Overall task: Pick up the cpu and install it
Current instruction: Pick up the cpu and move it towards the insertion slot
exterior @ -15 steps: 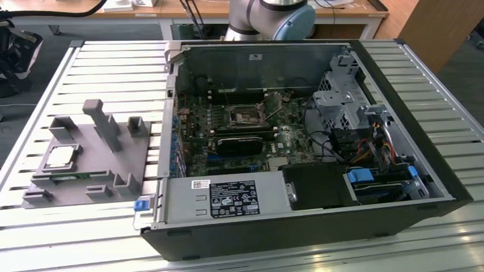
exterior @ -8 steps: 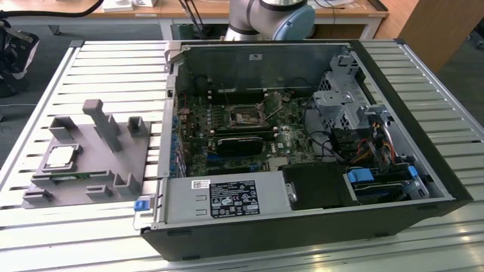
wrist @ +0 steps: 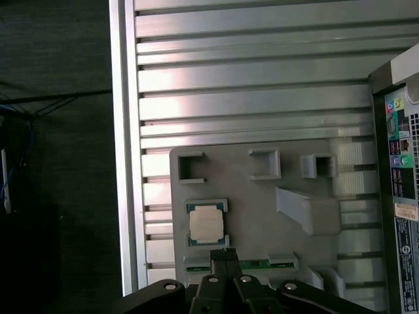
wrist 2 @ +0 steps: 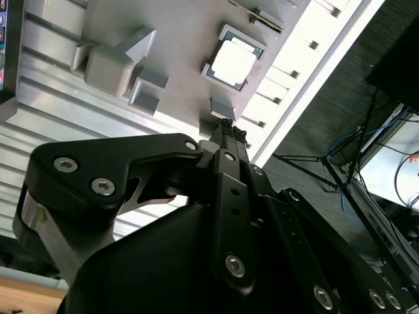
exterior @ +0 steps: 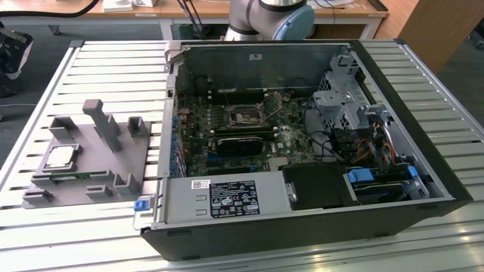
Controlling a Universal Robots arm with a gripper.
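The cpu [exterior: 60, 157], a shiny silver square with a pale rim, lies flat in a recess of the grey fixture plate [exterior: 90, 187] on the exterior view's left. Both wrist views look down on the cpu [wrist 2: 230, 63] [wrist: 206, 224] from well above. My gripper [wrist 2: 226, 124] [wrist: 221, 252] hangs above the plate beside the chip, apart from it, fingers shut together with nothing between them. The dark socket with its metal frame [exterior: 246, 117] sits on the motherboard inside the open computer case [exterior: 302, 226].
A green memory strip [wrist: 252, 265] lies in the fixture next to the cpu. Upright grey posts [exterior: 102, 122] rise from the plate. The slatted metal table [exterior: 113, 73] ends near the fixture. The arm's base [exterior: 268, 17] stands behind the case.
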